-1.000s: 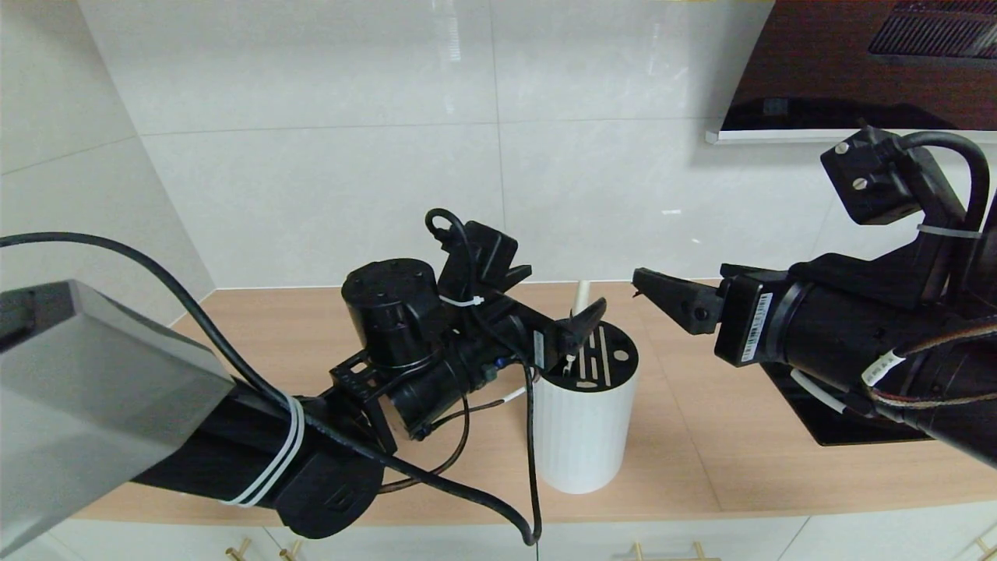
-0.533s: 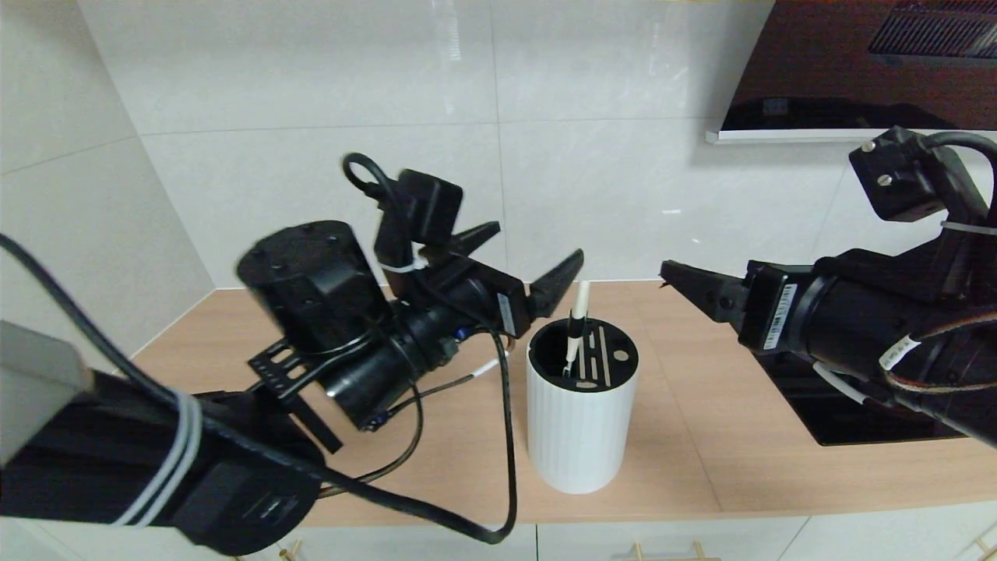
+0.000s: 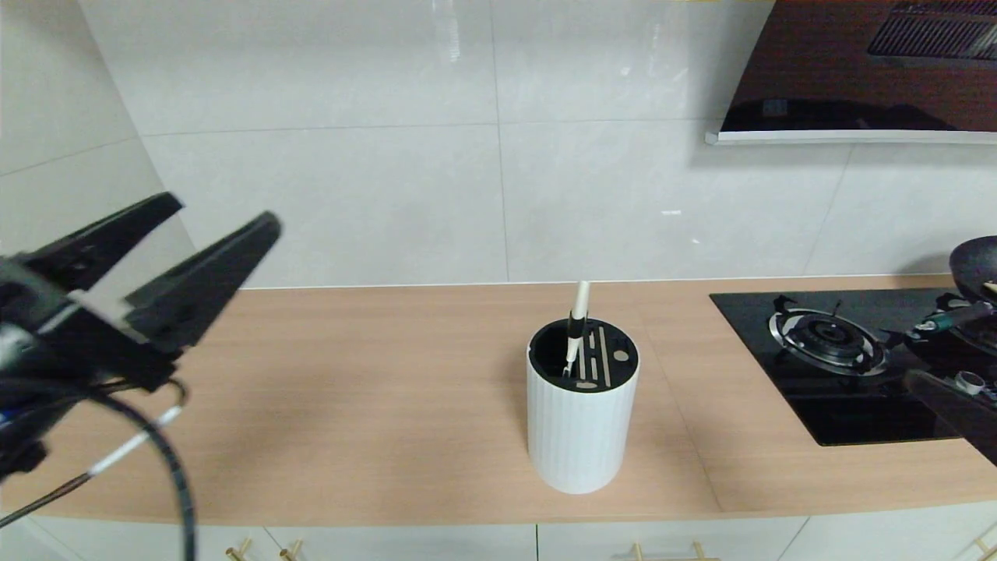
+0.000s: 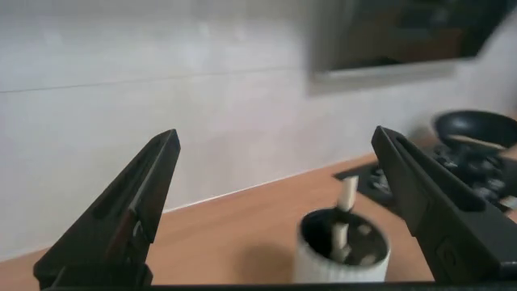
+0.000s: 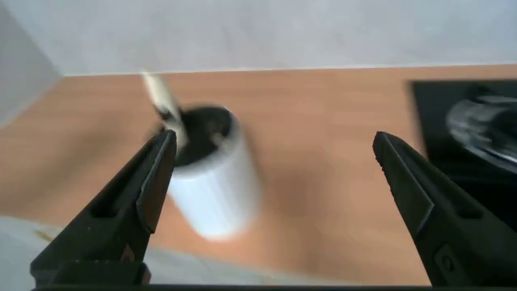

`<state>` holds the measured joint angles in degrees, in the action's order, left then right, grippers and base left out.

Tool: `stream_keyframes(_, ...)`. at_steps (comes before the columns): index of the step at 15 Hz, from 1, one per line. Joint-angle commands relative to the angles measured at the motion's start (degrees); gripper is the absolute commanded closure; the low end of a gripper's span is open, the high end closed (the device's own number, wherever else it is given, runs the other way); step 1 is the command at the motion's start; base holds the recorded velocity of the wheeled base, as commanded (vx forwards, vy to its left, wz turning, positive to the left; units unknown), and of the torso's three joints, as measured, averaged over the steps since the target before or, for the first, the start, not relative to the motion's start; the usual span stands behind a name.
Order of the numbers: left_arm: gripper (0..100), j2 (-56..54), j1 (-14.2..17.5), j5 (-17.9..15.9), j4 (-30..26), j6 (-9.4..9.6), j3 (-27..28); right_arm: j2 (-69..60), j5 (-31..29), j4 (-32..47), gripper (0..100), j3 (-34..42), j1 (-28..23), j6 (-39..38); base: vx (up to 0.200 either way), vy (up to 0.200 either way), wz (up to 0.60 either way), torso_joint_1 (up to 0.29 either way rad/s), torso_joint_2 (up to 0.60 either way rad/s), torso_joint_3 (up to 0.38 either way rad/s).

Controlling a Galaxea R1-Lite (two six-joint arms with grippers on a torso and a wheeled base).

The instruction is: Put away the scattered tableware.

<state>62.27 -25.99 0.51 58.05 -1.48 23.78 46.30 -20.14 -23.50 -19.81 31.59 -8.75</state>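
- Left gripper (image 3: 223,212) sits at the far left of the scene, raised above the wooden counter (image 3: 374,389), well apart from the holder (image 3: 580,428)
- Its two black fingers (image 3: 206,273) are spread wide w/ nothing btwn them, tips aimed up & right toward the tiled wall (image 3: 350,195); a black cable (image 3: 167,460) loops down under it
- Left wrist view: same gripper (image 4: 275,136), both fingers far apart, holder (image 4: 339,250) seen through the gap, farther off
- Right gripper (image 5: 275,141): fingers also spread wide, empty; holder (image 5: 214,190) & bare counter show beyond the gap
- Right arm (image 3: 954,409): a dark part at the right edge, near side, over the hob's near corner; can't tell which part
- Holder: white ribbed cylinder w/ black slotted top, upright on the counter approx mid-scene, left of the black hob (image 3: 826,343), nearer the front edge than the wall
- Utensil (image 3: 576,319): cream handle w/ black band, stands in the left part of the holder's top, leaning slightly right; working end hidden inside, so type unclear, exact slot unclear
- Neither gripper touches utensil or holder
- Dark pan (image 3: 974,265) on the hob at far right; dark hood (image 3: 857,70) on the wall above
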Motion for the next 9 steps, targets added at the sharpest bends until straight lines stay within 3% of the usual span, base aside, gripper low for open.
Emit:
stream_keyframes(1,0,-36.96,6.57,0.10,-28.61,-2.74,-3.48,-24.33,3.09,8.56,0,10.84,-9.26,2.60,0.000,0.000,0.00,0.000,0.00,0.000)
stream_keyframes(2,0,-47.42,10.08,-0.42,-52.60,-5.64,4.52,-30.57,2.82,18.93,0,5.40,-10.93,4.45,0.000,0.000,0.00,0.000,0.00,0.000)
stream_keyframes(3,0,-51.55,12.63,-1.39,-61.48,-8.72,7.51,-32.76,2.21,25.26,0,-0.32,-12.16,4.97,0.000,0.000,0.00,0.000,0.00,0.000)
stream_keyframes(5,0,-55.50,17.46,-4.20,-63.06,-12.32,7.33,-34.26,1.68,30.10,0,-5.94,-18.05,4.97,0.000,0.000,0.00,0.000,0.00,0.000)
stream_keyframes(9,0,-56.73,19.75,-2.36,-62.45,-13.99,4.96,-40.59,0.01,31.94,0,-5.24,-20.51,7.79,0.000,0.000,0.00,0.000,0.00,0.000)
